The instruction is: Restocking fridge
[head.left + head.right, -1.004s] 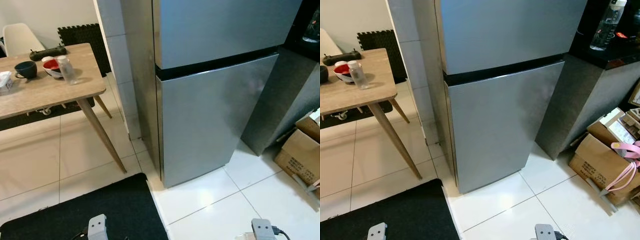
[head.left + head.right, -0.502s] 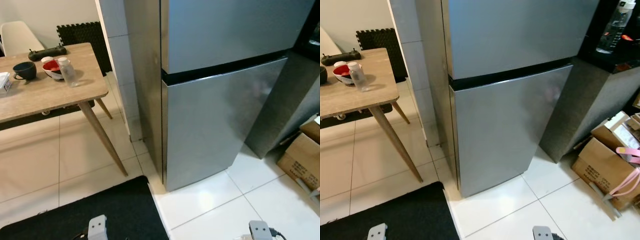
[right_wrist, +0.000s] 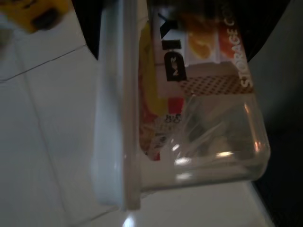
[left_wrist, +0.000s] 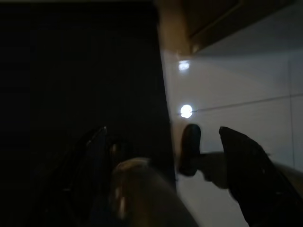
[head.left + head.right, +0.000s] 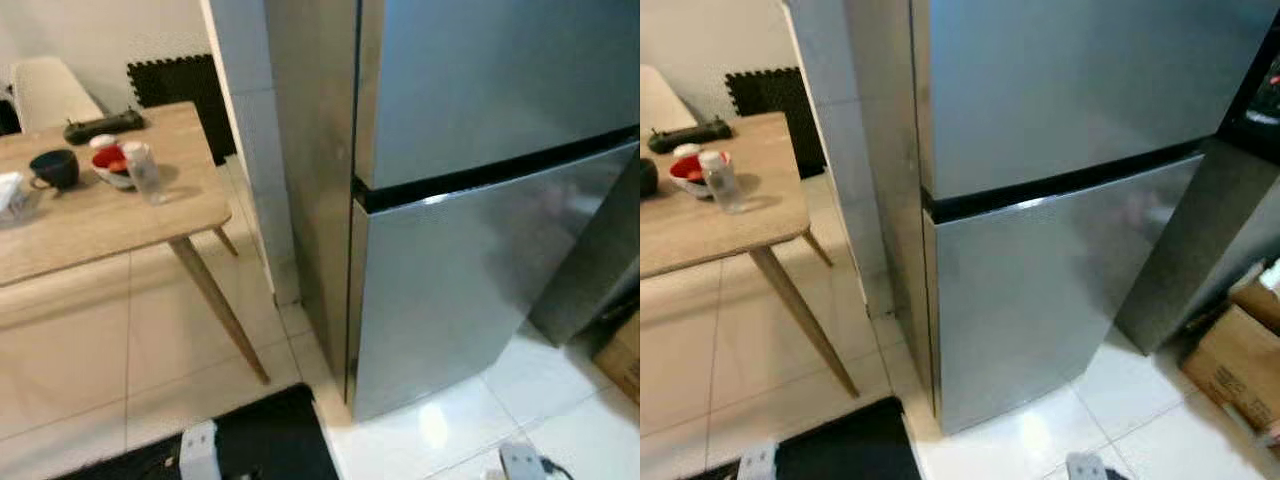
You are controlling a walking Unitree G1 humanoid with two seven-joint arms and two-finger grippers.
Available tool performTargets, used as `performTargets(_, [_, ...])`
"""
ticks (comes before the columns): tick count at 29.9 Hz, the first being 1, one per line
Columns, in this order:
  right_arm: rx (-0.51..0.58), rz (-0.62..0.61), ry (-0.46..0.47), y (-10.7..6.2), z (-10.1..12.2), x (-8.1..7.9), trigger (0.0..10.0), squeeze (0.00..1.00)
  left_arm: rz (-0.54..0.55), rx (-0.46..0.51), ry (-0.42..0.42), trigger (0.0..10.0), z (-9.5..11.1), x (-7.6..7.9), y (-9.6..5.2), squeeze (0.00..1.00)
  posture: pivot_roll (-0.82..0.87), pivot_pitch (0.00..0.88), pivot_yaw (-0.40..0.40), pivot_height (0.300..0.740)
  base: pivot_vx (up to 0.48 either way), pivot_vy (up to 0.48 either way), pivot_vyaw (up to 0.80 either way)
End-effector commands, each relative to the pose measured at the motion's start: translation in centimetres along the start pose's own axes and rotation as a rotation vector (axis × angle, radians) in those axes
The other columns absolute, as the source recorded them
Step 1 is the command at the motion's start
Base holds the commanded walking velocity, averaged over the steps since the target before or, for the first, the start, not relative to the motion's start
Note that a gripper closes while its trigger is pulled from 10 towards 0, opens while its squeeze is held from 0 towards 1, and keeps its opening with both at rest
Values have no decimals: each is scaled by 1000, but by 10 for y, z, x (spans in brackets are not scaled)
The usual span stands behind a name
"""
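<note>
The right gripper's fingers cannot be made out, so their state is unclear; a clear storage container (image 3: 189, 118) lies close before the wrist. The left gripper (image 4: 161, 161) hangs with fingers (image 4: 246, 165) apart above the edge of the black mat. Ahead stands the closed fridge (image 5: 470, 200), a wooden desk (image 5: 90, 215) on its left.
</note>
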State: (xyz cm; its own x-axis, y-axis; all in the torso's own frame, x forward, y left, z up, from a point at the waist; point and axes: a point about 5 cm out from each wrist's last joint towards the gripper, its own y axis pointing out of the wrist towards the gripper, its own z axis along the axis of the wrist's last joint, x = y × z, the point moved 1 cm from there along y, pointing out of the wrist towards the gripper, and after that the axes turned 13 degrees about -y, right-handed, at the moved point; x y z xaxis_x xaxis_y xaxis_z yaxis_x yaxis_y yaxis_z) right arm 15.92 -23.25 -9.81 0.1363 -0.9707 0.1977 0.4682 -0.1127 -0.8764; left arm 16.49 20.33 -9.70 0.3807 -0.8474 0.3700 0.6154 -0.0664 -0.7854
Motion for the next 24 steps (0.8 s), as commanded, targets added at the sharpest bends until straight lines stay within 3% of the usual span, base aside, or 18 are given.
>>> performTargets(1, [-21, 6, 9, -1, -8, -2, 10000, 0, 22, -56, 4, 10000, -15, -8, -4, 0, -70, 0, 6, 740, 0, -480, 0])
performTargets(6, [-21, 5, 10, -1, -8, -2, 10000, 0, 24, -52, -4, 10000, -15, -8, -4, 0, -70, 0, 6, 740, 0, -467, 0])
performTargets(24, [-24, 9, 0, -1, -9, -2, 10000, 0, 0, 51, -59, 10000, 10, -4, -1, 0, -68, 0, 2, 740, 0, 0, 0])
